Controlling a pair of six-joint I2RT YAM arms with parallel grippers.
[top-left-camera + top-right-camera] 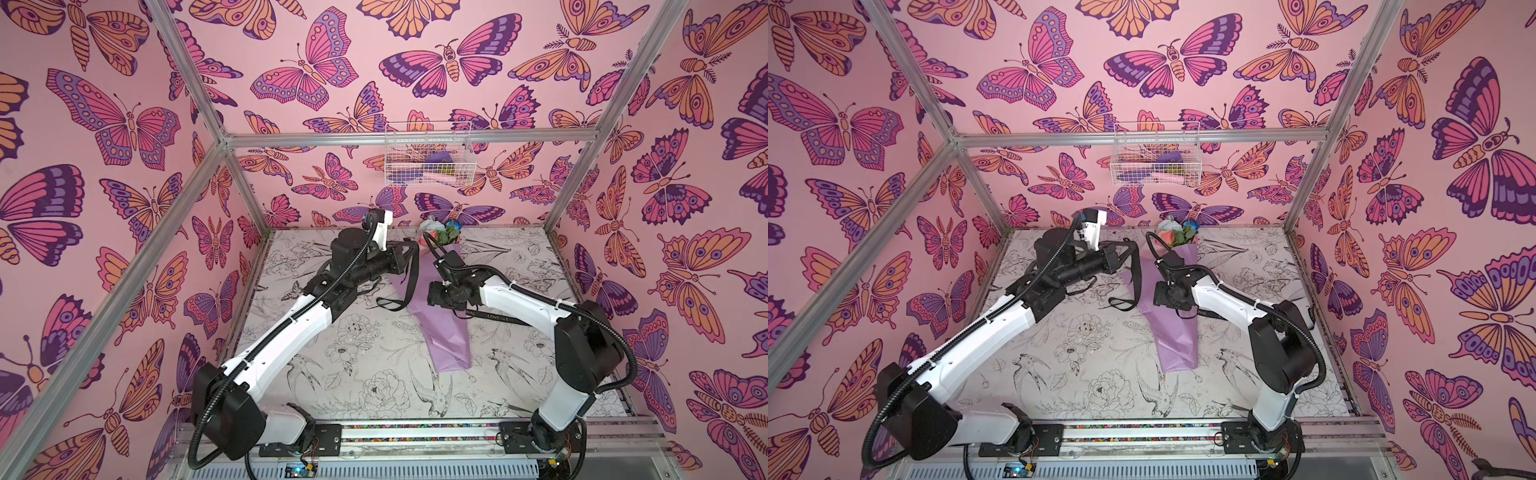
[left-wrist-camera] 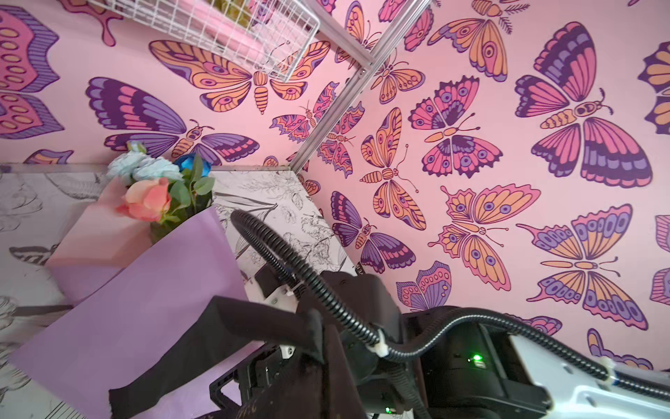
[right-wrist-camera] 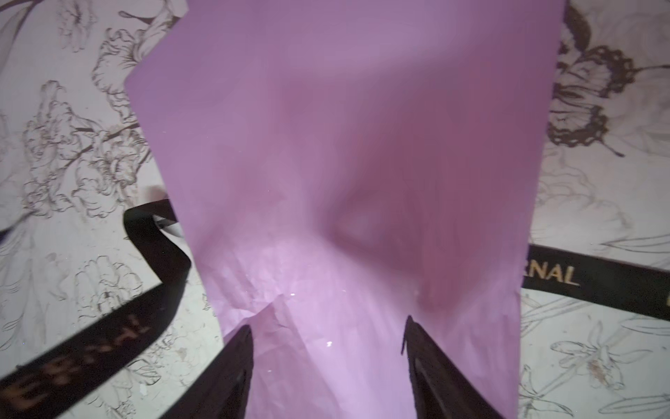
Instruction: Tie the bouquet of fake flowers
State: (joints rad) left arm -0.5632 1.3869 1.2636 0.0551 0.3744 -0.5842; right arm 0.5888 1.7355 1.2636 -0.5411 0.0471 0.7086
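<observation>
The bouquet of fake flowers (image 1: 446, 345) (image 1: 1177, 345) lies on the table in lilac paper, with its peach and blue blooms (image 2: 152, 196) at the far end. My left gripper (image 1: 409, 249) (image 1: 1133, 249) (image 2: 326, 344) hovers left of the blooms, shut on a black ribbon (image 1: 411, 282) (image 2: 253, 319) that hangs down in a loop to the table. The ribbon runs under the wrap and comes out on the right (image 3: 580, 279) with gold letters. My right gripper (image 1: 432, 297) (image 3: 330, 323) is low over the middle of the wrap (image 3: 344, 145). Its jaws are apart, with lilac paper between them.
A white wire basket (image 1: 428, 153) (image 1: 1156, 156) holding some items hangs on the back wall above the blooms. Aluminium frame posts (image 1: 582, 166) stand at the table's back corners. Both arms reach in from the front rail (image 1: 415, 432). The table top has a black-and-white floral print.
</observation>
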